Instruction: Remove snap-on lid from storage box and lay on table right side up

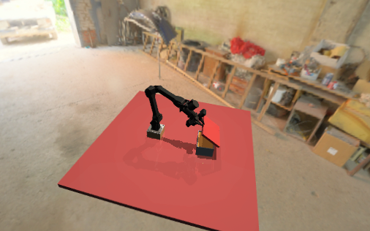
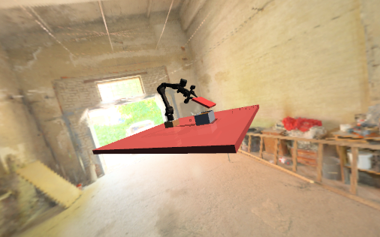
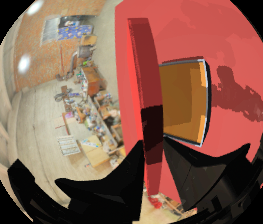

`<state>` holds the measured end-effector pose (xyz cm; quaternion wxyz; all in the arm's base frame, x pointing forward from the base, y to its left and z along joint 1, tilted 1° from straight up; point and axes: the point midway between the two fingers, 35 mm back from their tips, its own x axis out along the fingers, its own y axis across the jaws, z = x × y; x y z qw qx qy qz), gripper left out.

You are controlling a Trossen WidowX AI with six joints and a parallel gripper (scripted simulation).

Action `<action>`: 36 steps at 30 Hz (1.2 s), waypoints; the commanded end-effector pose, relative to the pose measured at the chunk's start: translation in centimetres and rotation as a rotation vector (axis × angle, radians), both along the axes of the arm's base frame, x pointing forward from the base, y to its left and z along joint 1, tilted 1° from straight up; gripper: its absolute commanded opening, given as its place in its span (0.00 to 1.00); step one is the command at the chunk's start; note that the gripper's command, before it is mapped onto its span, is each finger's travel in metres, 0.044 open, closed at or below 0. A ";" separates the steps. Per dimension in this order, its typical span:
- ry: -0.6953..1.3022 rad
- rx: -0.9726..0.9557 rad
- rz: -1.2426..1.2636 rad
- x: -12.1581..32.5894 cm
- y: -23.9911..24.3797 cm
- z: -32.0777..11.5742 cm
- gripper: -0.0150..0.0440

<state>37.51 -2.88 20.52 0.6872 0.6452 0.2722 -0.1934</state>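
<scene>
The red lid is in the air above the storage box, clear of it in the exterior view, tilted with its far edge lower. My gripper is shut on the lid's near edge; the wrist view shows the lid edge-on between the two black fingers. The storage box stands upright on the red table, dark blue-grey outside and orange-brown inside. Its top is open below the lid, and its inside shows in the wrist view.
The red table top carries the box and the arm's base, which stands to the left of the box in the top and exterior views. The table's right edge lies beyond the box. Shelves and clutter stand on the floor behind the table.
</scene>
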 end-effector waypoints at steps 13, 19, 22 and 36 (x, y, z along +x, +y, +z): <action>-0.011 0.002 -0.004 -0.5 2.3 -0.1 0.25; -0.011 0.003 -0.004 -0.8 3.4 -0.1 0.25; -0.011 0.004 -0.004 -0.9 4.0 -0.1 0.25; -0.010 0.007 -0.004 -1.5 6.8 -0.2 0.25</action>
